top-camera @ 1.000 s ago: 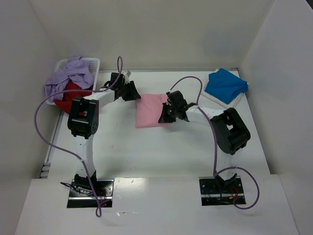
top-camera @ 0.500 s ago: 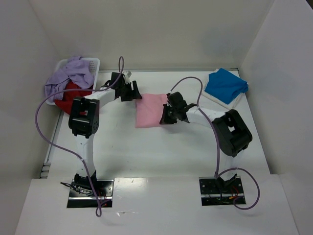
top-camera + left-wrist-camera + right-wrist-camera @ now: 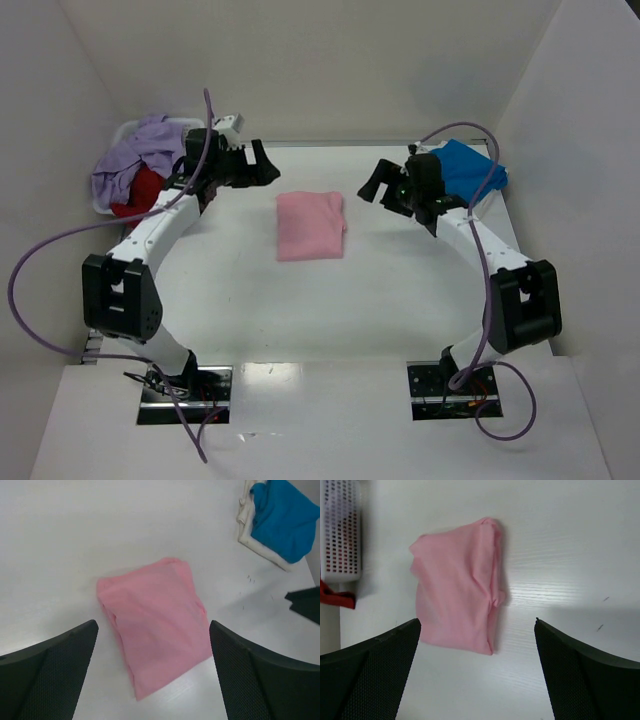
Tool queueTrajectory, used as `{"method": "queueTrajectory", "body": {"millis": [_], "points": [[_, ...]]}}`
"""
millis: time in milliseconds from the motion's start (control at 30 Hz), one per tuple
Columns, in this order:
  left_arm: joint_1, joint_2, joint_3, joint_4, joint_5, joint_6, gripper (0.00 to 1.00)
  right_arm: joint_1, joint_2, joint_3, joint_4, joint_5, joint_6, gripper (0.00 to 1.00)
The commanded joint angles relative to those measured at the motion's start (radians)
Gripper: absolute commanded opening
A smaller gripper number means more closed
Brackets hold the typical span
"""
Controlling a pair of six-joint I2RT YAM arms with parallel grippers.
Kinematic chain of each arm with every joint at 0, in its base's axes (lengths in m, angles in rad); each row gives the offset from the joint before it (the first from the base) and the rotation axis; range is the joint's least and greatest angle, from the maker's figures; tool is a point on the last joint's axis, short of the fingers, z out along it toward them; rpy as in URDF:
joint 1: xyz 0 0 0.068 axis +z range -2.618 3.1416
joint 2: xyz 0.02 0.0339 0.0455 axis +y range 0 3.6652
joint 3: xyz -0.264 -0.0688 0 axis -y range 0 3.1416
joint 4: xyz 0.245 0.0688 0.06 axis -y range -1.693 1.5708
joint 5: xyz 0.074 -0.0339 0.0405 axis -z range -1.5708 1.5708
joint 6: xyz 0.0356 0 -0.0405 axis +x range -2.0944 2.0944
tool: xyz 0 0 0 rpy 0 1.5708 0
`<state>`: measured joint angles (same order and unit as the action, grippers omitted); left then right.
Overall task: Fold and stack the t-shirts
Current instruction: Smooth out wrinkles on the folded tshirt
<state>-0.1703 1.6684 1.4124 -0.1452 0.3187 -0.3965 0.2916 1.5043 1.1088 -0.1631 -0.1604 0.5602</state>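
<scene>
A light pink t-shirt (image 3: 311,225) (image 3: 155,620) (image 3: 455,602) lies folded flat in the middle of the table, with nothing touching it. My left gripper (image 3: 268,165) (image 3: 152,627) hovers open to its back left. My right gripper (image 3: 386,194) (image 3: 477,625) hovers open to its back right. Both have empty jaws. The bright blue t-shirt (image 3: 472,172) (image 3: 282,515) rests folded at the back right, partly behind the right arm. The lavender t-shirt (image 3: 140,160) and the red t-shirt (image 3: 143,192) (image 3: 332,597) are bunched in the basket.
The white perforated basket (image 3: 193,128) (image 3: 340,530) stands in the back left corner. A white folded cloth (image 3: 482,205) (image 3: 248,537) lies under the blue t-shirt. White walls close in the table on three sides. Purple cables arch above both arms.
Both grippers opened and let go of the pink t-shirt. The left arm rose and drew back left, the right arm drew back right. The t-shirt stays folded on the table.
</scene>
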Motion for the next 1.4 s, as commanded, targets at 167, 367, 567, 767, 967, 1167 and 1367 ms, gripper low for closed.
{"method": "queueTrajectory", "body": {"millis": [167, 367, 567, 767, 967, 1167, 1367], "points": [[-0.027, -0.151, -0.289, -0.025, -0.036, -0.028, 1.0, -0.035, 0.088, 0.043, 0.02, -0.008, -0.02, 1.0], [-0.037, -0.18, -0.319, -0.088, -0.066, -0.028, 1.0, -0.035, 0.109, 0.043, 0.043, -0.04, 0.003, 1.0], [-0.037, -0.216, -0.354, -0.088, -0.099, -0.05, 1.0, -0.035, 0.119, 0.034, 0.043, -0.031, -0.008, 1.0], [-0.037, -0.245, -0.386, -0.099, -0.159, -0.07, 1.0, -0.035, 0.119, 0.025, 0.034, 0.002, -0.008, 1.0], [-0.037, -0.276, -0.415, -0.108, -0.178, -0.081, 1.0, -0.035, 0.119, 0.0, 0.063, 0.012, -0.008, 1.0], [-0.037, -0.286, -0.45, -0.097, -0.146, -0.09, 1.0, -0.035, 0.128, 0.0, 0.085, -0.034, 0.001, 1.0], [-0.037, -0.277, -0.461, -0.077, -0.125, -0.093, 1.0, -0.035, 0.157, 0.0, 0.085, -0.056, 0.001, 1.0]]}}
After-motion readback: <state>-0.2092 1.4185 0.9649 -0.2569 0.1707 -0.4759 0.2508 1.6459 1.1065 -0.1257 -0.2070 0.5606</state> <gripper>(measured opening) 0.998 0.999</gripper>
